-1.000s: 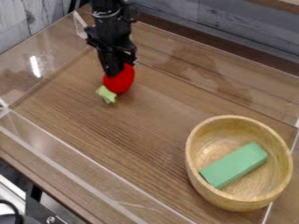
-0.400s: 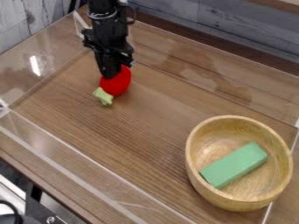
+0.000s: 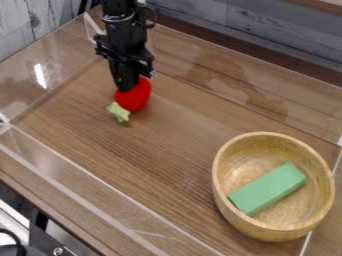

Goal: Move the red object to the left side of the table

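The red object (image 3: 132,97), a small strawberry-shaped toy with a light green leafy cap, is in the left-centre part of the brown wood-grain table (image 3: 160,150). My black gripper (image 3: 128,82) comes down on it from above and is shut on its top. Its leafy cap points down-left, right at the tabletop; I cannot tell if it touches the wood.
A round wooden bowl (image 3: 238,200) stands at the front right with a green rectangular block (image 3: 267,188) inside it. Low clear acrylic walls (image 3: 80,190) edge the table on the left, front and right.
The gripper and the red object have drifted slightly left and a little lower over the last second; the grip is unchanged.
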### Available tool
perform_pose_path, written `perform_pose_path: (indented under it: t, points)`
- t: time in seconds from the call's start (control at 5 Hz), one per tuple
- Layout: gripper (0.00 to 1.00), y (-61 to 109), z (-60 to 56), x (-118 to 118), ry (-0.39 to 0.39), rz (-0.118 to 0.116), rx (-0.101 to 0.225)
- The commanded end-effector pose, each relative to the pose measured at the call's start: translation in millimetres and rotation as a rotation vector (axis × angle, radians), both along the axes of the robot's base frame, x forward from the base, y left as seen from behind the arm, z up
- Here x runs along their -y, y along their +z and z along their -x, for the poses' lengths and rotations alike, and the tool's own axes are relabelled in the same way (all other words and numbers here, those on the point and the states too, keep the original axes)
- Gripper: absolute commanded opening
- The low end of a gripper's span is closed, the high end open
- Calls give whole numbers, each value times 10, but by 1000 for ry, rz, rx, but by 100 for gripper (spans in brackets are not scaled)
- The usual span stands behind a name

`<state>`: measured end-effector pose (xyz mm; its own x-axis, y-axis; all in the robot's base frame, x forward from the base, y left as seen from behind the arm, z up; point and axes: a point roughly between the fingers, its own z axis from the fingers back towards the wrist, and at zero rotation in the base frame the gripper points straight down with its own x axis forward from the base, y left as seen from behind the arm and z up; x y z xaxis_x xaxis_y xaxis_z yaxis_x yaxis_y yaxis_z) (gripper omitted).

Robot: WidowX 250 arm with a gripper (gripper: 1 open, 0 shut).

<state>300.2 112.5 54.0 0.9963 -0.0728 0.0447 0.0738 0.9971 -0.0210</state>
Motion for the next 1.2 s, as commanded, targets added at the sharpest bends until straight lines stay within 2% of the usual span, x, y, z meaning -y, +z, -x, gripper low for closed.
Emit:
perform_pose_path:
  t: [0.0, 0.8, 1.0]
  points:
    - [0, 206, -111, -19, 0, -30, 70]
    - [0, 37, -166, 0, 19, -20, 39]
    - [100, 48, -167, 9, 25, -19, 33]
